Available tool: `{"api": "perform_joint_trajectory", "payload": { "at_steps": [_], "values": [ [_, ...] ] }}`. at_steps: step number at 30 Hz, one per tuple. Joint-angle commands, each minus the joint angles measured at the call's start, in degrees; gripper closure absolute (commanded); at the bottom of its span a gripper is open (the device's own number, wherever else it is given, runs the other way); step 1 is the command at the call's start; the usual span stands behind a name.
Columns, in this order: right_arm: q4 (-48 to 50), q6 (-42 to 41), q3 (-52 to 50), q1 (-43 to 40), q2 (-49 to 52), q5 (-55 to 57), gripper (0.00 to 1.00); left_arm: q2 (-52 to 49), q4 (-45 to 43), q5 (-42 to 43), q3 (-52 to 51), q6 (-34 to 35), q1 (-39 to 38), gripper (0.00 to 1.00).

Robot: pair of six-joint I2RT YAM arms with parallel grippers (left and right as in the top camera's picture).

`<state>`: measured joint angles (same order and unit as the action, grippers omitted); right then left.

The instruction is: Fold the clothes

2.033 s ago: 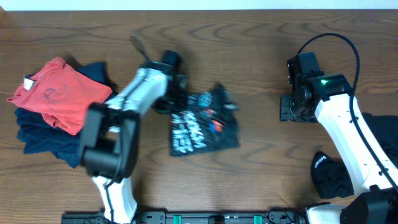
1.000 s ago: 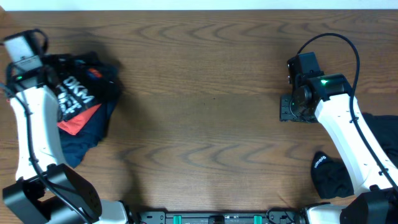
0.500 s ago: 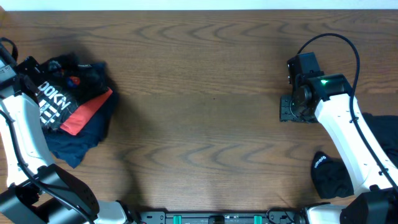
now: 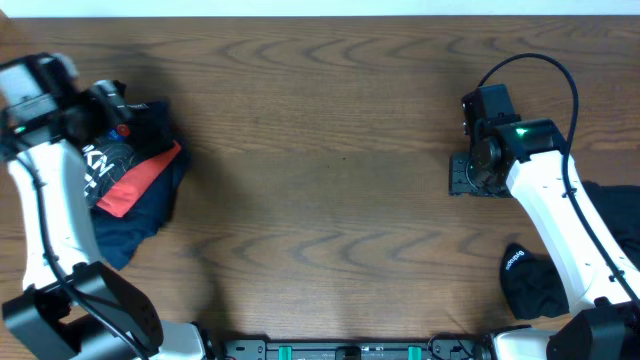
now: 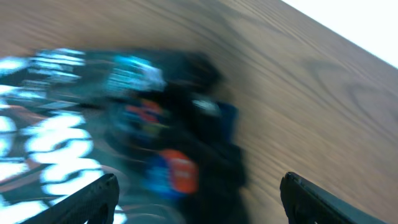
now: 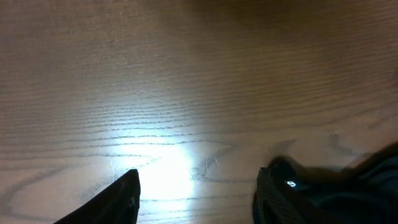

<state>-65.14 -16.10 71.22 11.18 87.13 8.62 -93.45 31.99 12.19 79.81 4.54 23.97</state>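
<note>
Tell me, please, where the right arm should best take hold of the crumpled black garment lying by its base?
Pinch the black garment at its exposed edge by the small white logo, coming down from above on the side facing the table's middle. It is a soft bunched heap, and its far side lies hidden under the arm. The right tool stands open.

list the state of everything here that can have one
black T-shirt: lying rumpled on top of the left pile, lettering up, not gripped
red garment: partly covered by the T-shirt, one corner showing
navy garments: bunched at the bottom of the pile
black garment: crumpled at the right, not folded
left pincer: open, empty, above the T-shirt
right pincer: open, empty
</note>
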Motion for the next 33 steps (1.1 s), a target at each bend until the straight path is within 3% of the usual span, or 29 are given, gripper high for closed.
{"api": "perform_joint_trajectory", "payload": {
  "at_steps": [1,9,15,19,21,26,29,33],
  "values": [
    [0.0,0.0,0.8,-0.4,-0.7,-0.2,0.41,-2.6,1.2,0.6,0.9,0.7,-3.8,0.16],
    [0.0,0.1,0.8,-0.4,-0.7,-0.5,0.41,-9.4,1.8,-1.6,0.9,0.4,-8.4,0.16],
    [0.0,0.4,0.8,-0.4,-0.7,-0.5,0.40,-10.2,0.9,-9.7,0.9,0.4,-8.6,0.21],
    [0.2,0.5,0.8,-0.4,-0.7,-0.5,0.40,-10.4,1.4,-11.0,0.7,0.0,-8.6,0.36],
    [0.2,0.5,0.8,-0.4,-0.7,-0.5,0.40,-10.6,1.4,-11.0,0.3,0.0,-8.6,0.37],
    [0.2,0.5,0.8,-0.4,-0.7,-0.5,0.40,-11.6,2.4,-11.0,-0.1,0.0,-8.6,0.56],
    [0.2,0.5,0.8,-0.4,-0.7,-0.5,0.40,-11.7,2.5,-11.0,-0.1,0.0,-8.6,0.75],
    [0.2,0.5,0.8,-0.4,-0.7,-0.5,0.39,-11.7,2.9,-11.0,-0.1,0.0,-8.6,0.85]
  ]
}}
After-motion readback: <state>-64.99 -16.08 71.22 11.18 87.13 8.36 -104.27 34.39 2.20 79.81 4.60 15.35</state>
